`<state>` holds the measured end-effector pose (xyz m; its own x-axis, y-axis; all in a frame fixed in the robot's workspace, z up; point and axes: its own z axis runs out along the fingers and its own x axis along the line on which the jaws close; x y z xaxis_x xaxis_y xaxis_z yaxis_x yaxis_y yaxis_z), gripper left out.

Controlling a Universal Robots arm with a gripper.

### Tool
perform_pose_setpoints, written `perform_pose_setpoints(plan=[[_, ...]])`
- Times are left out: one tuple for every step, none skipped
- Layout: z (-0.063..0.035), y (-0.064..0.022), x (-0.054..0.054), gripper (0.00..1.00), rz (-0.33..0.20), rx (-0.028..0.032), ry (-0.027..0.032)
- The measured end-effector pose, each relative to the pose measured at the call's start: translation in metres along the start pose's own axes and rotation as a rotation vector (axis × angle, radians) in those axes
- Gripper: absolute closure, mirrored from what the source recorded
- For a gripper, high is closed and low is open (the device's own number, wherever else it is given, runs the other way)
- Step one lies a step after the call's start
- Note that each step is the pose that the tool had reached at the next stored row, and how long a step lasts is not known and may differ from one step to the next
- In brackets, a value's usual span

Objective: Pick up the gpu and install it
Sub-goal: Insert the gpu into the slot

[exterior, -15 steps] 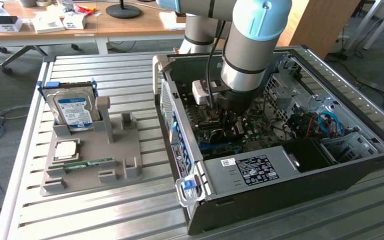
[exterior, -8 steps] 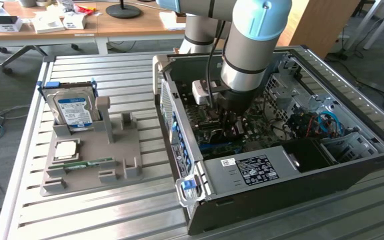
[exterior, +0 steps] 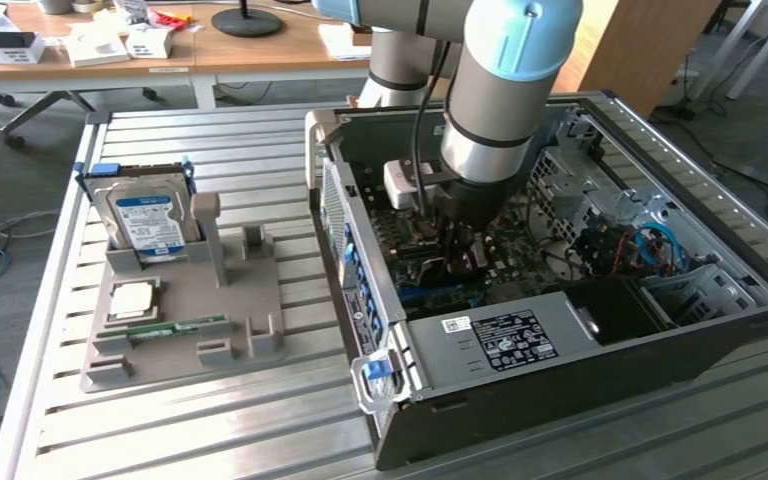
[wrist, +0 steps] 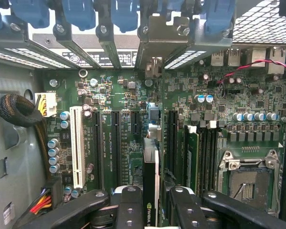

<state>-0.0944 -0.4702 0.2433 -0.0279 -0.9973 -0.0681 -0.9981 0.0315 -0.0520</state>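
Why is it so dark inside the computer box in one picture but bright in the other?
In the exterior view, the arm and the walls of the computer case shade the inside, while daylight brightens the slatted table. In the wrist view, the camera sits close over the motherboard, evenly lit, with the pincer holding the gpu edge-on; the blue clips at the rim look soft.

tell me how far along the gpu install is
Done: the gpu is off the holder and inside the computer case. In hand: the gripper holds it edge-on over the motherboard, its bracket by the rear slots. Left: I can't confirm it's seated; the gripper hasn't let go.
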Motion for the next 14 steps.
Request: perform_pose_setpoints(plan=[[0.0001,0.0001,0.0000,0.74,0.000,0.0000,0.0000],[0.0002,0.0001,0.0000,0.74,0.000,0.0000,-0.0001],[0.0002,0.0002,0.0000,0.74,0.000,0.0000,-0.0001],[0.0003,0.0002,0.0000,0.74,0.000,0.0001,-0.0001],[0.0003,0.0003,0.0000,0.74,0.000,0.0000,-0.0001],[0.0004,0.0003,0.0000,0.74,0.000,0.0000,-0.0001],[0.0004,0.0004,0.0000,0.74,0.000,0.0000,0.0000],[0.0005,0.0004,0.0000,0.74,0.000,0.0000,-0.0001],[0.0005,0.0005,-0.0001,0.74,0.000,0.0000,-0.0001],[0.0006,0.0005,-0.0001,0.74,0.000,0.0001,-0.0002],[0.0006,0.0006,-0.0001,0.74,0.000,0.0000,-0.0002],[0.0006,0.0006,-0.0001,0.74,0.000,0.0000,-0.0002],[0.0007,0.0006,-0.0002,0.74,0.000,0.0001,-0.0002],[0.0007,0.0007,-0.0002,0.74,0.000,0.0001,-0.0001]])
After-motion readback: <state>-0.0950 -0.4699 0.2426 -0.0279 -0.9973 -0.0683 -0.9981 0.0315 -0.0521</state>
